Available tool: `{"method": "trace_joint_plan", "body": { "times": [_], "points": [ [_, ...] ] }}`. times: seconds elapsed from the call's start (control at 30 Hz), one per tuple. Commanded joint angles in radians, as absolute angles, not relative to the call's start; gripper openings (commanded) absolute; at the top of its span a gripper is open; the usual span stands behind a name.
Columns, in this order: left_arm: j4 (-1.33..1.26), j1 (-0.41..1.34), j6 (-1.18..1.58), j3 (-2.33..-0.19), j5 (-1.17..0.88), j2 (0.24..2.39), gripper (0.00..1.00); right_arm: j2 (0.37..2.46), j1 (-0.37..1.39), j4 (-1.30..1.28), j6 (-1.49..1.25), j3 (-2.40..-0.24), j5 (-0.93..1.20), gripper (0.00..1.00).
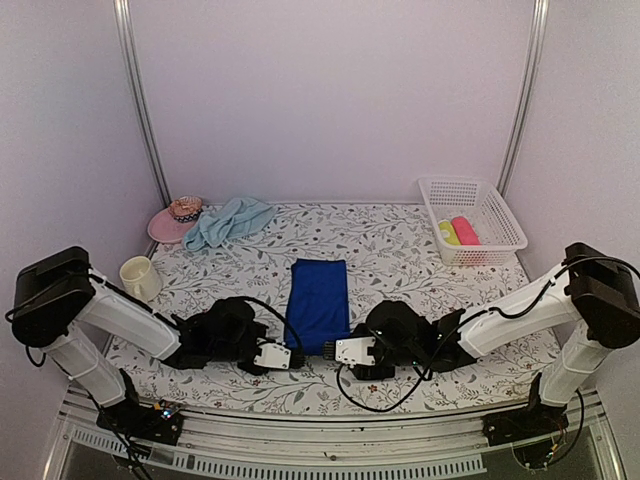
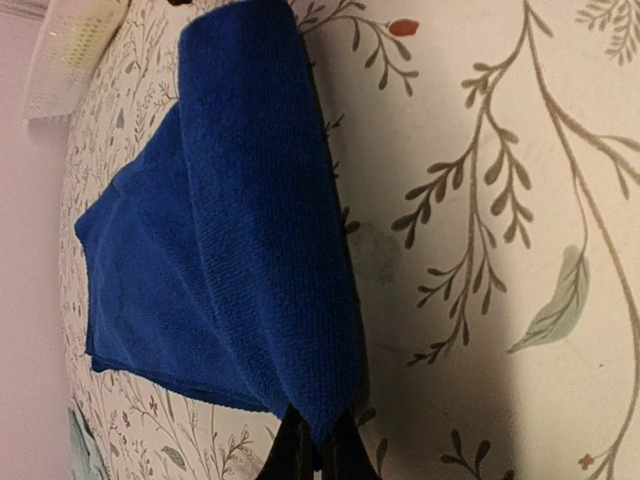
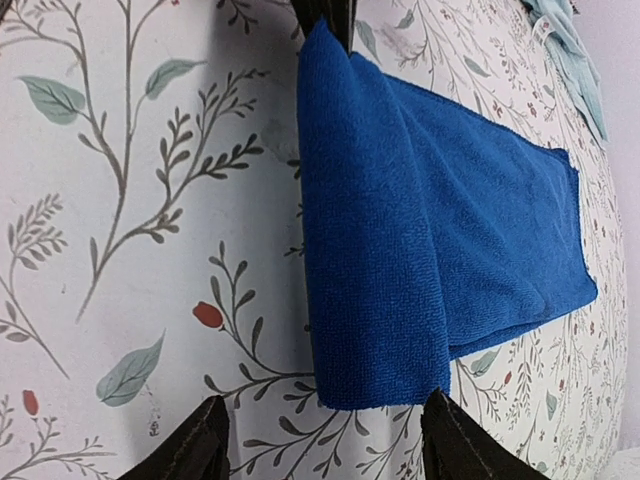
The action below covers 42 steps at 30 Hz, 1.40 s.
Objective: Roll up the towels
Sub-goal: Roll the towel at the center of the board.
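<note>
mid floral worktop point(image 1: 400, 250) lies the deep royal blue cloth towel point(image 1: 318, 300), near edge folded. our left gripper point(image 2: 316, 452) pinches one corner; our right gripper point(image 3: 325, 425) straddles the other, open. pulling one-sided, we risk a skewed roll.

Pale lilac walls point(image 1: 330, 100), leaf-print tabletop point(image 1: 400, 250), light seemingly soft and even.

Soft, pinkish light; the blue towel point(image 2: 250, 250) throws a dark shadow.
</note>
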<state>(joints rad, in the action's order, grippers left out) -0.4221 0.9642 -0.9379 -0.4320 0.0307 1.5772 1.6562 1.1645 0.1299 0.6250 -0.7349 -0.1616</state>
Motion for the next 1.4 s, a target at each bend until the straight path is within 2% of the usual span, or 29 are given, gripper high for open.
{"method": "trace_joint_plan", "body": {
  "times": [0.0,0.33,0.4,0.57,0.83,0.93,1.13,1.23,1.37],
  "points": [
    [-0.355,0.936,-0.906,-0.465,-0.019,1.551,0.0,1.704,1.177,0.2,0.674,-0.768,-0.264,0.65],
    [-0.3,0.914,-0.89,-0.493,-0.054,1.546,0.0,1.744,1.207,0.232,0.722,-0.78,-0.312,0.61],
    [-0.294,0.913,-0.887,-0.498,-0.052,1.551,0.0,1.755,1.215,0.233,0.739,-0.784,-0.32,0.55],
    [-0.291,0.91,-0.885,-0.503,-0.053,1.554,0.0,1.789,1.22,0.232,0.744,-0.796,-0.319,0.5],
    [-0.285,0.91,-0.885,-0.503,-0.056,1.551,0.0,1.872,1.22,0.235,0.737,-0.819,-0.399,0.49],
    [-0.281,0.908,-0.885,-0.503,-0.059,1.55,0.0,1.881,1.22,0.235,0.736,-0.819,-0.404,0.41],
    [-0.256,0.903,-0.887,-0.506,-0.081,1.537,0.0,1.836,1.22,0.204,0.709,-0.82,-0.352,0.15],
    [-0.202,0.895,-0.892,-0.514,-0.126,1.511,0.0,1.823,1.22,0.125,0.687,-0.85,-0.31,0.08],
    [-0.11,0.881,-0.902,-0.528,-0.214,1.458,0.0,1.811,1.218,-0.012,0.623,-0.914,-0.201,0.04]
  ]
}}
